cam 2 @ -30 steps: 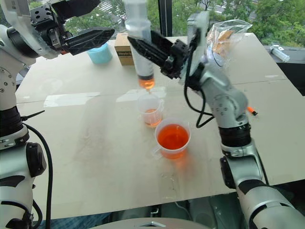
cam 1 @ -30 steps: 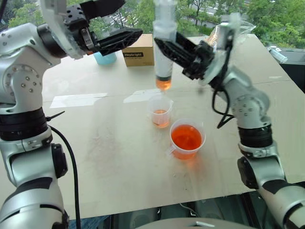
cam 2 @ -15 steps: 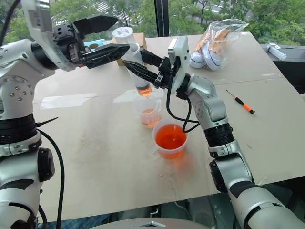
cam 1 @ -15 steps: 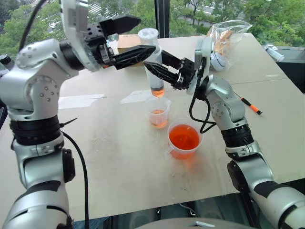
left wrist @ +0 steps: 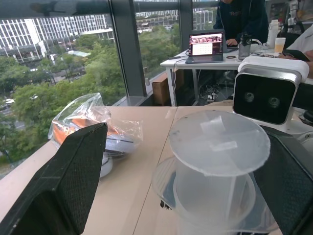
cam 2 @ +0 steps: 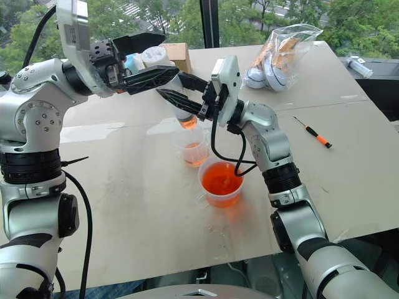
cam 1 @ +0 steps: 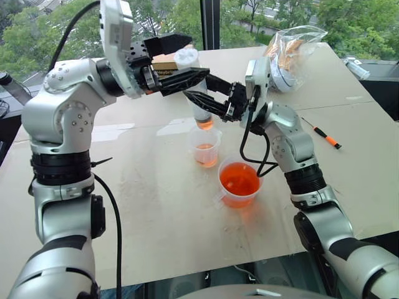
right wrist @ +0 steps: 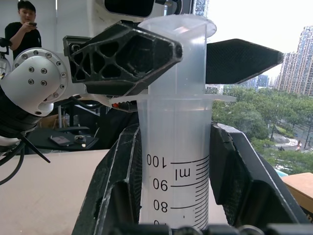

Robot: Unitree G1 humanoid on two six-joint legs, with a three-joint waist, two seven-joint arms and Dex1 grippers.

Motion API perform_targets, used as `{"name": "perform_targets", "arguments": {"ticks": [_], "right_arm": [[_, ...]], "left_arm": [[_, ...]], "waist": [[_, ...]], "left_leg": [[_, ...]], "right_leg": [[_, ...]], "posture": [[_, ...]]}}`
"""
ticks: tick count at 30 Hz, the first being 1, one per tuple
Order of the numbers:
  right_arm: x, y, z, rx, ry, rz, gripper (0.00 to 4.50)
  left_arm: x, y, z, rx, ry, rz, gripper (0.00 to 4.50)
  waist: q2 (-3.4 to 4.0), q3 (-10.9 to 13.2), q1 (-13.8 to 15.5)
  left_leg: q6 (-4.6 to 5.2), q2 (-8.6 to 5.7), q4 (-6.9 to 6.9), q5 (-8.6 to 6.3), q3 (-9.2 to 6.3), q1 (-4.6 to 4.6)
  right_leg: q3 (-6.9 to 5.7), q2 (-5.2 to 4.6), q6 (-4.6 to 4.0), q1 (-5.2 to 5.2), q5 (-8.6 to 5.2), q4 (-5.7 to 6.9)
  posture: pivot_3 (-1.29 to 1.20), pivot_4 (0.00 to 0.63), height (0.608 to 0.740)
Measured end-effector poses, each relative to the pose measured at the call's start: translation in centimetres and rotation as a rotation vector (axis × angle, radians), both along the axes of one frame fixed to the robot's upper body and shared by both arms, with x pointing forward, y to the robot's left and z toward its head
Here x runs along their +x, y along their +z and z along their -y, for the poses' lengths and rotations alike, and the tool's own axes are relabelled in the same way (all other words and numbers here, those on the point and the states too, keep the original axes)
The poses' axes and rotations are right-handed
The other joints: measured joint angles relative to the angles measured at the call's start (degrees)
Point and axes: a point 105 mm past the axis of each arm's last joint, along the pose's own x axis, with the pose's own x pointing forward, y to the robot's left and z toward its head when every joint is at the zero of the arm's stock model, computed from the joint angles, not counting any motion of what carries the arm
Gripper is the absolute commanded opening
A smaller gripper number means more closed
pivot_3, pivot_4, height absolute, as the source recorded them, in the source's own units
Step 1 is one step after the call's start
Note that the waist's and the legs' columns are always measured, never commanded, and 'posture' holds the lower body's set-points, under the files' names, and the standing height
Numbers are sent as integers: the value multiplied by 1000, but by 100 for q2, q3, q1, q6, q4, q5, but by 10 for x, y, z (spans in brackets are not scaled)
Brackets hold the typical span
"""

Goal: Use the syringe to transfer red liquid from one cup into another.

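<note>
The right gripper (cam 1: 209,99) was clamped on the syringe (cam 1: 198,103) barrel, holding it upright with its tip directly above the narrower cup (cam 1: 206,147). The left gripper (cam 1: 181,62), jaws spread wide, straddled the plunger top (left wrist: 218,143). The wider cup (cam 1: 240,182) of red liquid (cam 1: 239,180) stood at five o'clock of the narrower cup, on the table (cam 1: 156,205).

Silver-grey jointed arms with black bands and round screw-studded shoulder caps; behind each black lattice-fingered tool (cam 1: 181,65) sits a white camera block, black cables looping down from the wrists
</note>
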Motion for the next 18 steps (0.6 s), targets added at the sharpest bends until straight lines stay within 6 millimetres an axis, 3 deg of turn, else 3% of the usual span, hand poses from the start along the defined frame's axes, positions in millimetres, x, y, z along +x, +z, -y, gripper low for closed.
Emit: {"name": "perform_targets", "arguments": {"ticks": [9,12,17,18], "right_arm": [[0,-4,0,-10,0,-4,1418],[0,-4,0,-10,4,-4,1418],[0,-4,-1,-7,6,-7,1418],[0,-5,-2,-13,5,-8,1418]], "left_arm": [[-6,9,1,-50,-44,0,4442],[-9,9,2,-48,-65,-9,3691],[-15,7,3,-11,-86,-9,1423],[-15,5,1,6,-81,-8,1423]], "waist": [[0,0,-11],[0,0,-10],[0,0,-10],[0,0,-13]], "left_leg": [[0,0,0,0,0,0],[0,0,0,0,0,0],[0,0,0,0,0,0],[0,0,-1,0,0,0]], "right_leg": [[1,-1,0,-1,0,0],[1,-1,0,0,0,0],[1,-1,0,-1,0,1],[2,-1,0,-1,0,0]], "posture": [[0,150,740],[0,150,740],[0,150,740],[0,150,740]]}}
